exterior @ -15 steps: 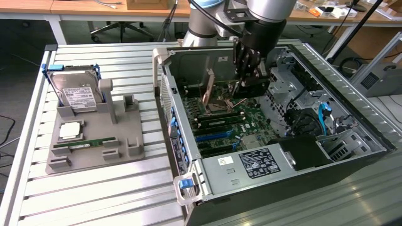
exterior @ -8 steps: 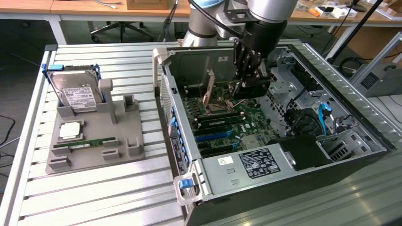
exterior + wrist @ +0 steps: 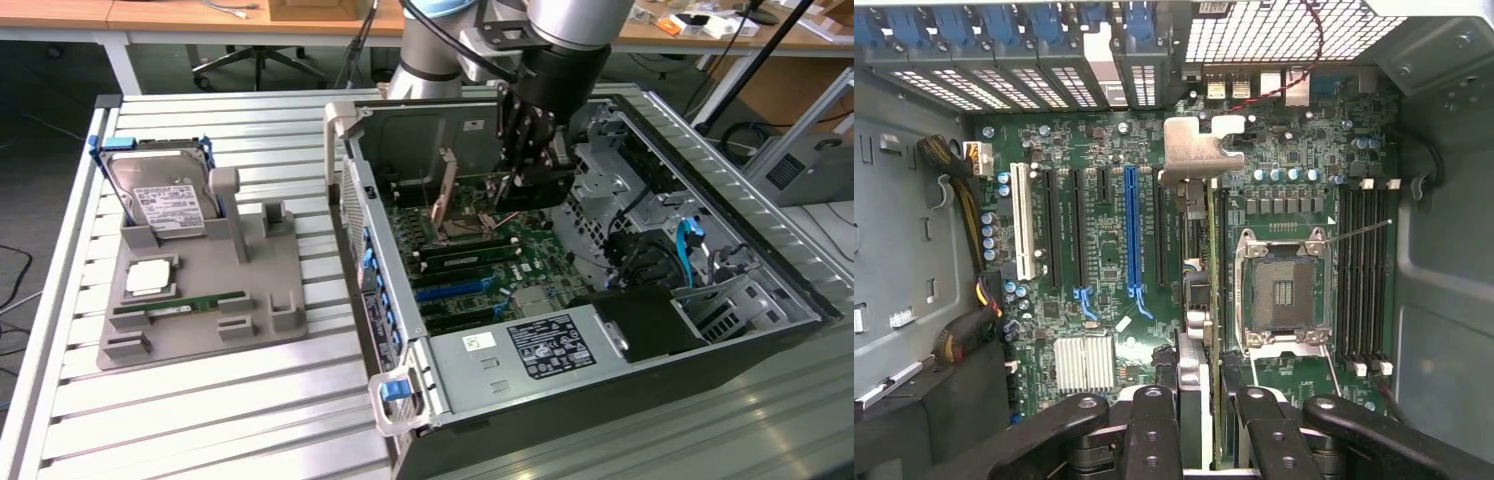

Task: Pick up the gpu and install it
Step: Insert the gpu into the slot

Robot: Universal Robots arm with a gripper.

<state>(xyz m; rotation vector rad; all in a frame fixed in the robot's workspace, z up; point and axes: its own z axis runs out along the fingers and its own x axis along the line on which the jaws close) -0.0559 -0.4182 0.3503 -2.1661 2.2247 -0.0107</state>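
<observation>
Claw (image 3: 1199, 425) pinching gpu (image 3: 1199, 250): thin edge-on card, silver bracket (image 3: 1199, 150), over motherboard (image 3: 1104, 300).

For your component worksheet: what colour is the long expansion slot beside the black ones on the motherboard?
Blue; the slot shows best in the wrist view.

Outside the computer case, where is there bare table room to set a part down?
Bare slatted table lies in front of the grey parts holder, and between the holder and the computer case. The holder itself is crowded: hard drive, memory stick.
</observation>
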